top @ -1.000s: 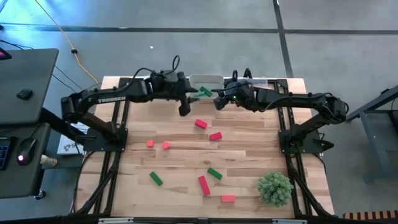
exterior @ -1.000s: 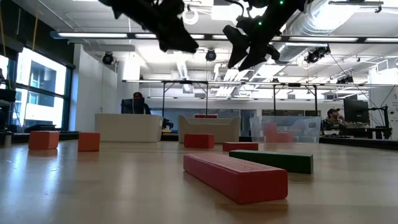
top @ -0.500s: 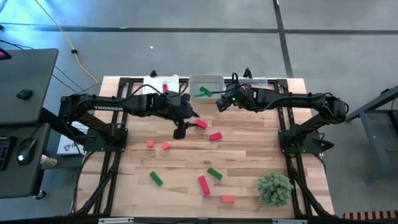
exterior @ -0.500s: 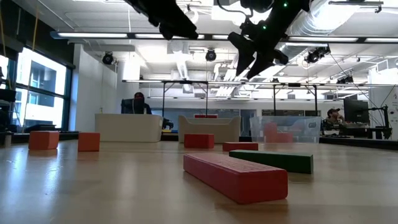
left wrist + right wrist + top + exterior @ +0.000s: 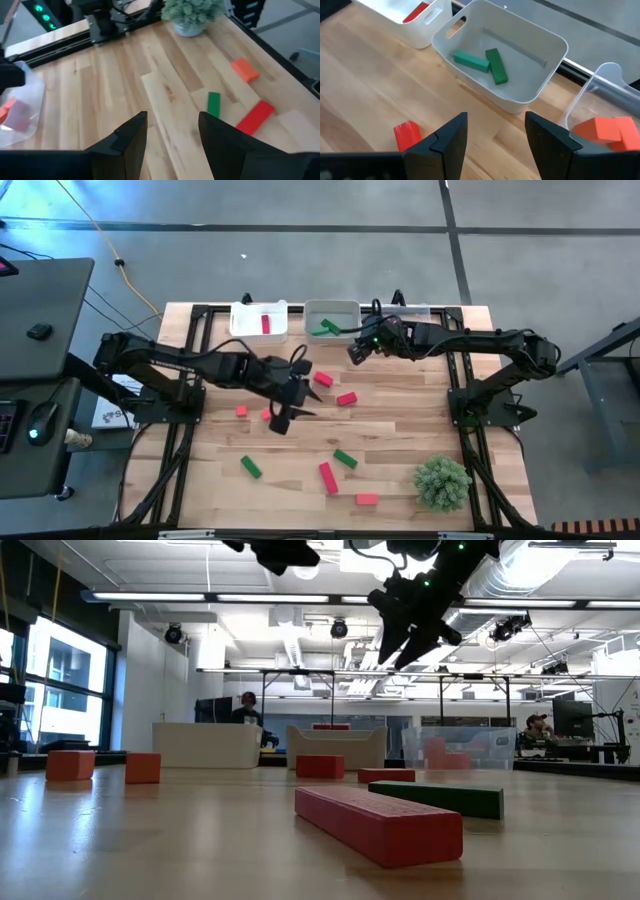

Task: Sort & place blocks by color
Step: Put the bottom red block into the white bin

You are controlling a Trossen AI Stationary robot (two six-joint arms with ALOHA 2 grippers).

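Note:
Both grippers are open and hold nothing. My left gripper (image 5: 283,418) (image 5: 172,135) hangs over the table's middle, above an orange block (image 5: 266,414) and beside another (image 5: 241,411). Ahead of it lie a green bar (image 5: 213,104), a red bar (image 5: 255,116) and an orange block (image 5: 245,69). My right gripper (image 5: 354,351) (image 5: 496,134) hovers just in front of the middle bin (image 5: 550,42), which holds two green bars (image 5: 496,65). Two red blocks (image 5: 322,379) (image 5: 346,398) lie flat between the arms.
Three bins line the far edge: a white one (image 5: 240,320) with a red block (image 5: 265,324), the middle one (image 5: 345,308), and a clear one (image 5: 612,75) with orange blocks (image 5: 605,129). A bushy plant (image 5: 442,482) stands near right. More blocks lie near the front edge (image 5: 250,467) (image 5: 367,500).
My left gripper has swung from the bins at the far edge toward the table's middle and near side, rolling as it went, and stays open. The white bin with its red block is uncovered now. My right gripper has tipped a little downward in place.

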